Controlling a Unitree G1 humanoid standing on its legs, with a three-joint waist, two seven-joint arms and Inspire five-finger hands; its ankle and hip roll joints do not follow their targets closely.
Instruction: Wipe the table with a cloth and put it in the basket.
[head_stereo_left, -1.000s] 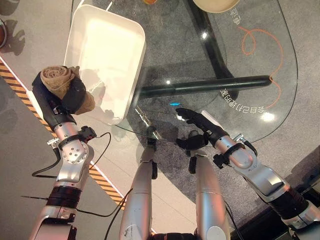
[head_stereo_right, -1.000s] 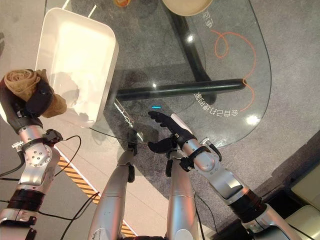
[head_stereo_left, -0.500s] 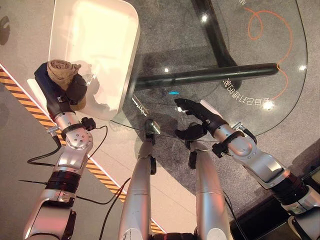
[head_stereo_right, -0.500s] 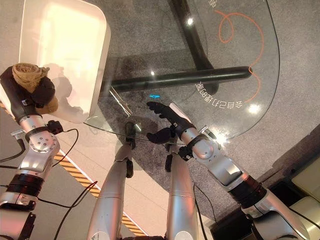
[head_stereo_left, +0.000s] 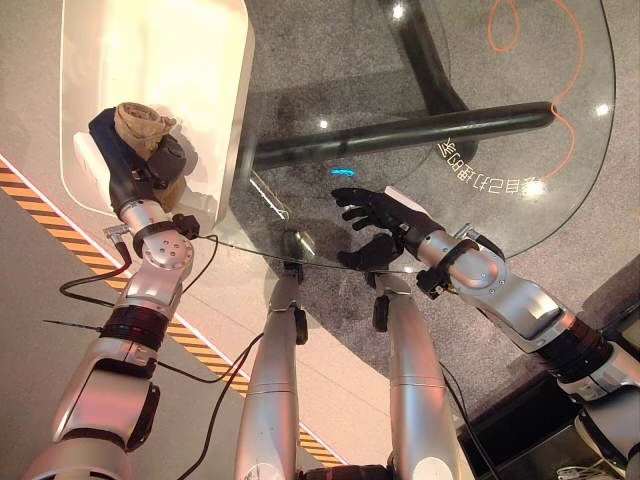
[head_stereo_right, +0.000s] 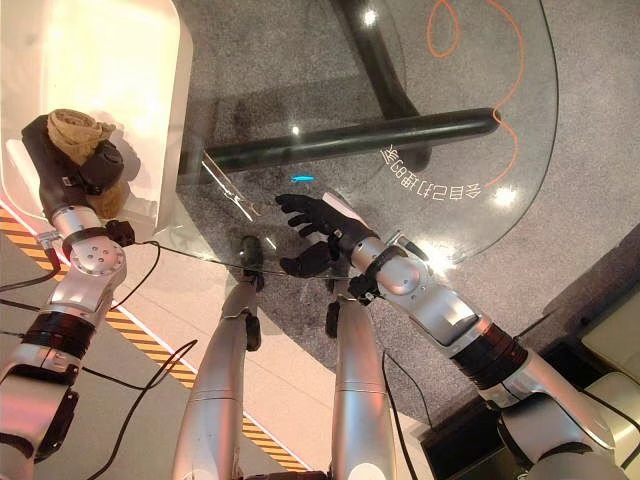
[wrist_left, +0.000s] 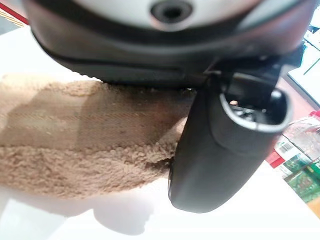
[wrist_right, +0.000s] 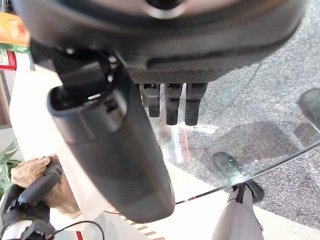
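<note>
- My left hand (head_stereo_left: 140, 165) stays clenched round the tan cloth (head_stereo_left: 138, 124), now over the near end of the white basket (head_stereo_left: 200, 60), no longer outside its rim.
- My right hand (head_stereo_left: 380, 215) still hovers spread over the glass table (head_stereo_left: 480, 120), fingers fanned as before.

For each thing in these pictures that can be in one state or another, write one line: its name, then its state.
Cloth: rolled up, gripped in the left hand, over the basket.
Left hand: shut on the cloth.
Right hand: open, fingers spread, holding nothing, over the table's near edge.
Basket: white, upright, nothing visible inside yet.
Table: glass, with an orange scribble on it.
</note>
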